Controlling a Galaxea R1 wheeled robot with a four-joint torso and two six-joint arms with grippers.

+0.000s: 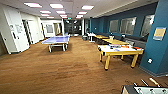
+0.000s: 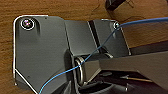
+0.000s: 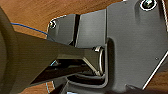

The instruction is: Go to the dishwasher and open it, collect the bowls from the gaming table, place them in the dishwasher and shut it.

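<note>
The gaming table, with yellow sides and legs and a pale top, stands at the right of the room in the head view, a few metres ahead of me. Small coloured items lie on its top, too blurred to tell whether any are bowls. The dishwasher is out of view. In both wrist views my own dark plate hangs over brown carpet, crossed by a thin blue cable.
A blue table-tennis table stands mid-room to the left. Yellow-topped desks line the teal wall behind the gaming table. A teal pillar rises at the right. A table-football table sits at the lower right corner. White doors flank the left.
</note>
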